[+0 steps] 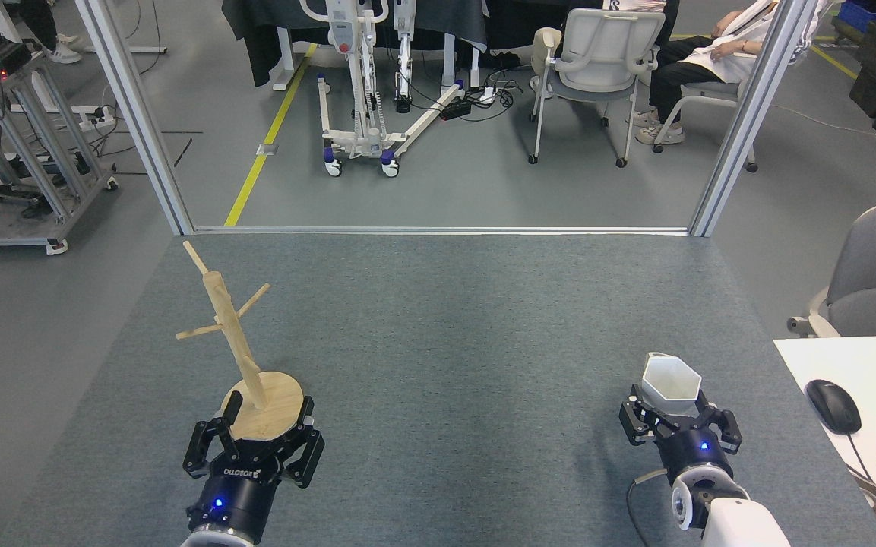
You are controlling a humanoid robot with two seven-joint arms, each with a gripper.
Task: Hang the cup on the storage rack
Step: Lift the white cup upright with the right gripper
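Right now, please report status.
Left pincer open at rack base. Right pincer open around upright cup. Table path clear.

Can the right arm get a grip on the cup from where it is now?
Probably yes. The right gripper is open, with its fingers spread on either side of the cup's lower body. The cup stands upright on the grey table, with nothing else near it to block the grasp.
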